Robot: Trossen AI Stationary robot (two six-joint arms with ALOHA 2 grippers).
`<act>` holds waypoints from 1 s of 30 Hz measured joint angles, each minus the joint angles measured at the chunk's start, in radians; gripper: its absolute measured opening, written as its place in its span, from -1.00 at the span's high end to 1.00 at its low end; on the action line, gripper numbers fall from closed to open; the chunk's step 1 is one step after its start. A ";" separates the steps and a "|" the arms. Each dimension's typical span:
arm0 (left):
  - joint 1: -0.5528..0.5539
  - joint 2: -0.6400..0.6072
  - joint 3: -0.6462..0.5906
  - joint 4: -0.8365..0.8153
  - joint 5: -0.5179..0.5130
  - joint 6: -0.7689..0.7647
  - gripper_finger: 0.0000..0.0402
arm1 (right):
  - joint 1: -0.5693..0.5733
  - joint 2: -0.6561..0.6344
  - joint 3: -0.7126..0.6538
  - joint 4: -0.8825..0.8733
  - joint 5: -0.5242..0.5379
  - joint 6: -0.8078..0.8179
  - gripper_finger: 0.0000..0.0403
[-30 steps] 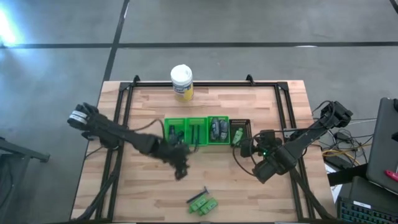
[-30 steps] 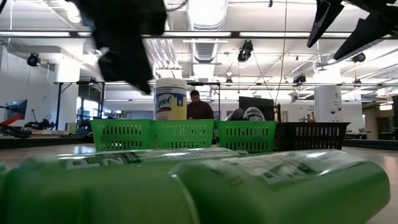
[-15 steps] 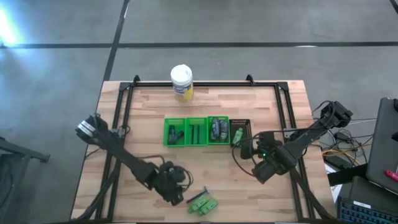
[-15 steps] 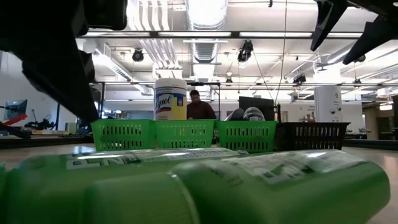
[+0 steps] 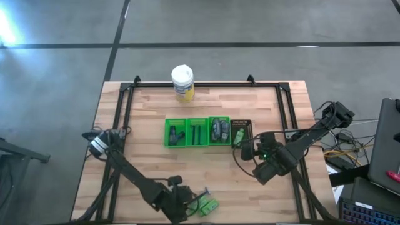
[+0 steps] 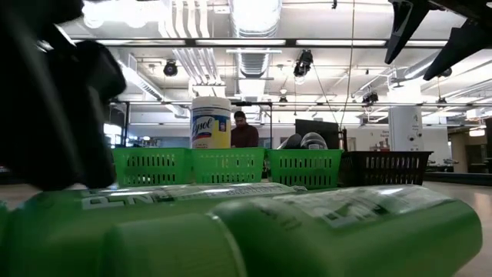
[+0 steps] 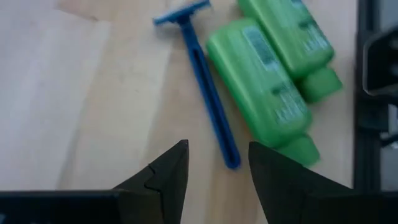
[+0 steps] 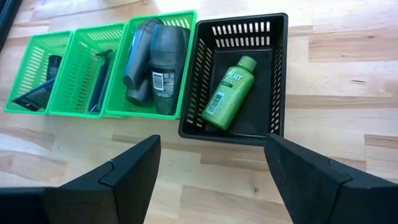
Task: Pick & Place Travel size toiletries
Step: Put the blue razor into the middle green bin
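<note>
Since a second ago the left arm has swung from beside the baskets down to the near edge of the worktop (image 5: 144, 112), and its left gripper (image 7: 217, 163) now hovers with fingers apart just short of the handle end of a blue disposable razor (image 7: 205, 74). Two green bottles (image 7: 264, 78) lie side by side just beside the razor, near the worktop's edge.

The right gripper (image 8: 211, 158) has hardly moved; it hangs with fingers wide apart and empty above the black basket (image 8: 277, 81), where one green bottle (image 8: 229, 93) already lies. The three green baskets (image 8: 180, 25) beside it hold dark grey bottles (image 8: 163, 53), two more razors (image 8: 99, 78) and a dark tube (image 8: 38, 87).

I judge the razor light, stiff and thin, lying flat, so it would likely slip or pivot; mid-handle across its narrow width looks the safest hold. The bottles seem light, smooth plastic and slightly squeezable, best pinched across the body.

From above, the left gripper covers the handle end of the razor and part of the bottles. At table height the green bottles fill the foreground, and the left arm is a dark mass.
</note>
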 joint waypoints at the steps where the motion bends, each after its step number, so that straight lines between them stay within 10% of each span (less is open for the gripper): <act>1: -0.003 0.002 -0.001 0.003 0.000 0.000 0.15 | 0.000 0.000 0.000 0.000 0.000 0.000 -0.38; 22: 0.012 0.065 -0.013 0.119 -0.002 0.026 0.37 | 0.000 0.000 -0.004 -0.008 0.008 -0.012 -0.58; 30: 0.035 0.067 -0.014 0.084 -0.042 0.050 0.78 | 0.000 0.001 -0.006 -0.008 0.008 -0.012 -0.64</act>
